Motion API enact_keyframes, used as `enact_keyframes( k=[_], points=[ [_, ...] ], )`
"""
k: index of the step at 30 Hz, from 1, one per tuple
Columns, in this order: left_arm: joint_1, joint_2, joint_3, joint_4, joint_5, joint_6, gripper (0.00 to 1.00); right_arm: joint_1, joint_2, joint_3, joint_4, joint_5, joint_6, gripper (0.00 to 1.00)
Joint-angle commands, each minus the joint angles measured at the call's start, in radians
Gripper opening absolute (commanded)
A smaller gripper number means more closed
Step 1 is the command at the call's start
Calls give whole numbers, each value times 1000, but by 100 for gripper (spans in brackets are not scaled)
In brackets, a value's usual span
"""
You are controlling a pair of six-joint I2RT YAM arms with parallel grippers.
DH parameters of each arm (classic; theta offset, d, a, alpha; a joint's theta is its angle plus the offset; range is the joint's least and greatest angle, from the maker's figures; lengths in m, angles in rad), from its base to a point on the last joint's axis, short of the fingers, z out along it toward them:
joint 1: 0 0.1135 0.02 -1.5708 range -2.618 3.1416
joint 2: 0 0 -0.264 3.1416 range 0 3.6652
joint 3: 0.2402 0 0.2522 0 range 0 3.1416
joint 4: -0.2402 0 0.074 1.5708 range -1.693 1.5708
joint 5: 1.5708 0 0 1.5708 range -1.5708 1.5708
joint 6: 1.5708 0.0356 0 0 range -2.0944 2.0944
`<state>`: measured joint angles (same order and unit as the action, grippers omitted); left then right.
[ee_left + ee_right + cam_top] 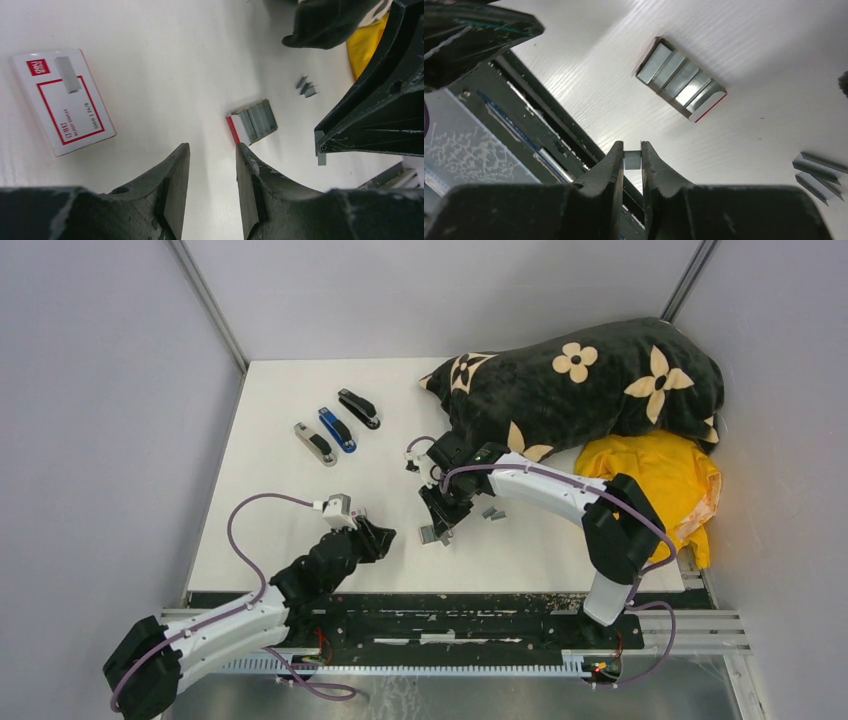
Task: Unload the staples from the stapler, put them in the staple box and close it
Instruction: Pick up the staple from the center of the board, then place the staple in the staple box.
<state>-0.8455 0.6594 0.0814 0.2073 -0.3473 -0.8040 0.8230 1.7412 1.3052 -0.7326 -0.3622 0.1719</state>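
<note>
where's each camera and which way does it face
Top external: above and behind, looking down at the table; left arm, right arm show.
Left wrist: on the left arm, facing down past the open left gripper.
Right wrist: facing down past the right gripper, shut on a staple strip.
Both wrist views share the staple tray.

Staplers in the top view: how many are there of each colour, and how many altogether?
Grey stapler: 1
Blue stapler: 1
Black stapler: 1
Total: 3
</note>
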Motion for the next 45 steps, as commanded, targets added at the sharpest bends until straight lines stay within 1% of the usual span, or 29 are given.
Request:
enact_keyframes(
  k=[1, 7, 10, 20, 35, 45],
  points=[
    [5, 11, -14, 27, -71, 51, 46, 6, 50, 72, 20, 103, 114, 21],
    [5, -12, -48, 54, -98, 49, 46, 17, 121, 111, 45, 102, 194, 21],
    [5, -15, -60, 67, -108, 43, 46, 26, 146, 120, 51, 136, 226, 21],
    [5, -18, -75, 86, -120, 38, 46, 33, 166, 100, 89, 203, 318, 22],
    [5, 7, -78, 109, -113, 31, 46, 45, 203, 114, 94, 268, 359, 23],
    [5, 11, -78, 111, -113, 31, 46, 47, 220, 132, 88, 267, 357, 24]
  ],
)
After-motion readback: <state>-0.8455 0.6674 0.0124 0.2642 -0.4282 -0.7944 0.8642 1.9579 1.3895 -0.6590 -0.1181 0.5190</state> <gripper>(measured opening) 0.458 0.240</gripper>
